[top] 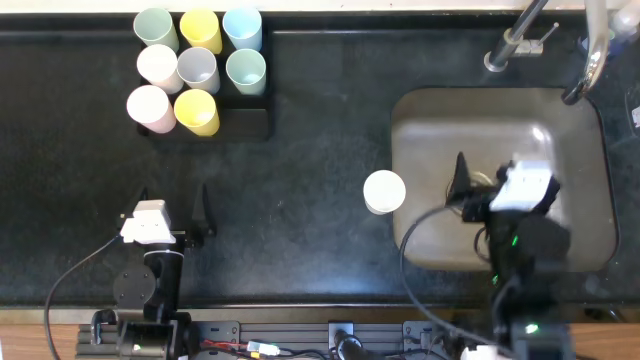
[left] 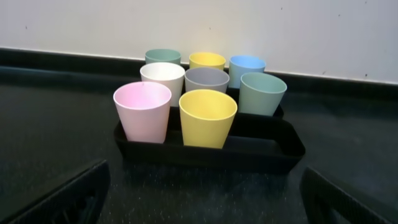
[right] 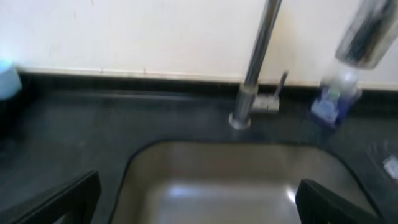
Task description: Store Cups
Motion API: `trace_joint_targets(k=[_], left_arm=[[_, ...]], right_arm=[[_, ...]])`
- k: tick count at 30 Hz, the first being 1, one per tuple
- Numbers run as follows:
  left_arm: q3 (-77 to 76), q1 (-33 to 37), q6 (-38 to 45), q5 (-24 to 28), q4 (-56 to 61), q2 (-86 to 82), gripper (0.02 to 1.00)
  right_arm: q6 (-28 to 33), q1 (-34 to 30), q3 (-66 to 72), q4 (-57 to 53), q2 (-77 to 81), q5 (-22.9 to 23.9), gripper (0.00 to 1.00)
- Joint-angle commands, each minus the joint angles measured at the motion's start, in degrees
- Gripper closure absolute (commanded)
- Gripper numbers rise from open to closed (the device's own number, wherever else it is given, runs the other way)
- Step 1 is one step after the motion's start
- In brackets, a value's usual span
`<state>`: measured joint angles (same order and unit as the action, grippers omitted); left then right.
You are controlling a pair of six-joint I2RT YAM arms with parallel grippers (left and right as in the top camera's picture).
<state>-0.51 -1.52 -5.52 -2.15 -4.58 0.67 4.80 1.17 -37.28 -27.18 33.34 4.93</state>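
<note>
A black tray [top: 252, 124] at the counter's far left holds several upright cups in pink, yellow, white, grey, green and blue; the left wrist view shows the tray [left: 273, 152] with the pink cup [left: 143, 111] and a yellow cup [left: 208, 116] nearest. One white cup [top: 384, 191] stands alone on the counter by the sink's left rim. My left gripper [top: 175, 205] is open and empty, some way in front of the tray [left: 202, 208]. My right gripper [top: 498, 178] hangs open and empty over the sink basin [right: 199, 208].
The steel sink [top: 420, 110] takes up the right side, with a faucet [right: 255, 62] and a soap bottle [right: 333, 99] behind it. The tray's near right corner has an empty spot. Dark counter [top: 300, 230] lies between tray and sink.
</note>
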Motion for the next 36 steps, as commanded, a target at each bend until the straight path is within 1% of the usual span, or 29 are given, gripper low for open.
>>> trace_joint_targets(k=[1, 3, 7, 10, 15, 19, 21, 25, 30, 32, 36], left_arm=[[0.07, -0.33, 1.22, -0.28, -0.11, -0.50, 0.018], [0.07, -0.33, 1.22, -0.28, -0.11, -0.50, 0.020], [0.07, -0.33, 1.22, -0.28, -0.11, -0.50, 0.018], [0.07, -0.33, 1.22, -0.28, -0.11, -0.50, 0.018], [0.07, -0.33, 1.22, -0.28, -0.11, -0.50, 0.018], [0.07, -0.33, 1.22, -0.28, -0.11, -0.50, 0.018], [0.07, -0.33, 1.22, -0.28, -0.11, -0.50, 0.018], [0.07, -0.33, 1.22, -0.28, -0.11, -0.50, 0.018], [0.07, -0.33, 1.22, -0.28, -0.11, -0.50, 0.018], [0.07, -0.33, 1.22, -0.28, -0.11, -0.50, 0.018], [0.07, -0.33, 1.22, -0.28, -0.11, -0.50, 0.018]], right_arm=[[-3.15, -0.07, -16.39, -13.07, 12.33, -1.42, 0.003], [-3.54, -0.07, -23.15, -20.44, 18.08, -3.87, 0.005], [-3.52, -0.07, -35.89, -34.99, 29.49, -11.17, 0.003], [-2.23, 0.57, -43.50, -44.35, 37.11, -14.53, 0.005], [-1.33, 4.28, -49.00, -52.83, 45.77, -14.99, 0.003], [-1.31, 6.47, -49.05, -56.04, 50.69, -14.99, 0.005], [0.09, 7.48, -49.05, -57.68, 52.98, -14.99, 0.003], [1.90, 8.81, -49.03, -58.23, 56.28, -14.49, 0.003], [1.88, 10.19, -48.83, -58.31, 59.41, -13.57, 0.003], [1.81, 10.91, -48.24, -58.14, 60.50, -12.55, 0.003], [1.84, 11.96, -45.72, -56.74, 61.40, -12.57, 0.003]])
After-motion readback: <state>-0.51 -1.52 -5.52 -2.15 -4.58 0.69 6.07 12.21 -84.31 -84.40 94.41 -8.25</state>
